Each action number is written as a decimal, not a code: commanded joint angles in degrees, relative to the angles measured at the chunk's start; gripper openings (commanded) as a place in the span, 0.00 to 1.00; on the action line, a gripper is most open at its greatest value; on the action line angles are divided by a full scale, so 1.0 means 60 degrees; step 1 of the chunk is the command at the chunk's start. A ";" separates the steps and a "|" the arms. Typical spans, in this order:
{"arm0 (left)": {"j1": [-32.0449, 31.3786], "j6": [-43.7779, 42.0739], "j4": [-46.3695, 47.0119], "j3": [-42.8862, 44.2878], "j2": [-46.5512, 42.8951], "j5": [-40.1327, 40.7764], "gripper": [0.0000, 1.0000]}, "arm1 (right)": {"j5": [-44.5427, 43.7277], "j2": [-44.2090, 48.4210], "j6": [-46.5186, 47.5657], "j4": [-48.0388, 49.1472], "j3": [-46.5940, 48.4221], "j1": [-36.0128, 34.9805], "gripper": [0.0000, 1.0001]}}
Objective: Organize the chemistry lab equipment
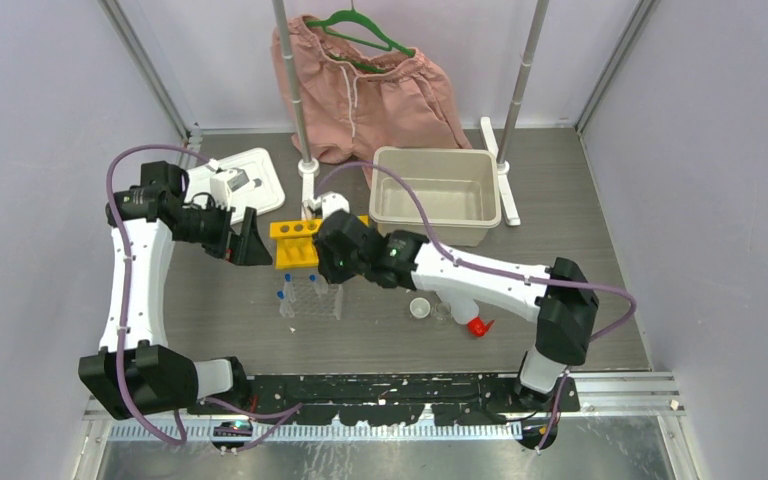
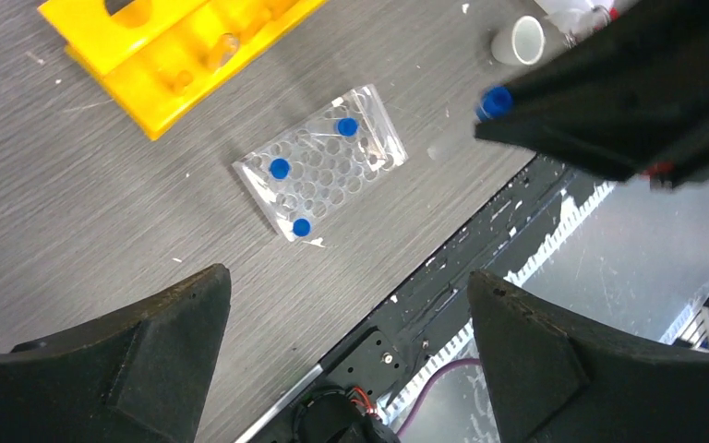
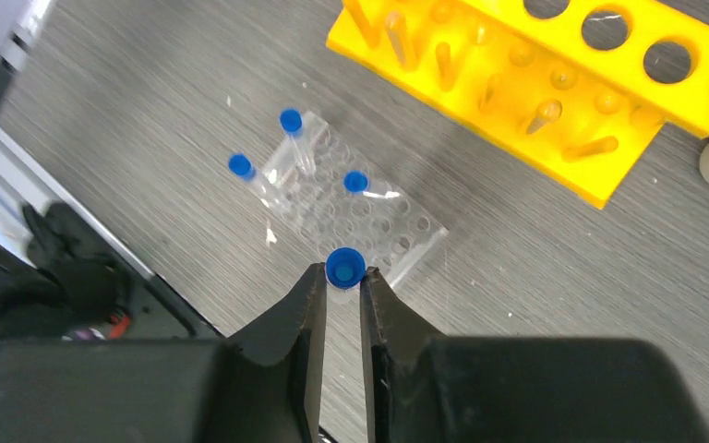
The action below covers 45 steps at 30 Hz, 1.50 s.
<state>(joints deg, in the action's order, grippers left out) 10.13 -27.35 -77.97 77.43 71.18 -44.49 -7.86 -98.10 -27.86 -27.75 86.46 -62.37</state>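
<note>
While the blue-capped tube (image 3: 343, 268) hangs at lower centre of the right wrist view, pinched below its cap by the right arm's fingers (image 3: 306, 309), it hovers over the lower edge of the clear plastic grid rack (image 3: 378, 226) at mid-frame. Lowered off-centre, it may catch a hole's rim and tip the light rack or its three standing tubes (image 3: 291, 122). The left arm's fingers (image 2: 175, 314) are spread, empty.

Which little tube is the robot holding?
Find the yellow rack, then the clear grid rack beside it. Three blue-capped tubes stand in that grid. The fourth tube is the only one pinched in the right gripper.
</note>
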 commanded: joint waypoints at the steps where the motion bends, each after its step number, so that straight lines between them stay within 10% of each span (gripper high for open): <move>1: 0.0024 0.0789 0.0567 0.0191 0.0213 0.0701 1.00 | -0.1872 0.1049 0.1294 0.2515 -0.1409 -0.0808 0.01; 45: 0.0083 0.0542 0.0572 0.0111 -0.0129 0.0878 1.00 | -0.3424 -0.0800 0.2380 0.6048 -0.3452 -0.2087 0.01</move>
<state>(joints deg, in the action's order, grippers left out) 10.24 -23.18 -75.85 77.43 71.85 -38.98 -26.55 -103.02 -13.67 5.06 66.50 -74.52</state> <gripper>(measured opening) 0.995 0.227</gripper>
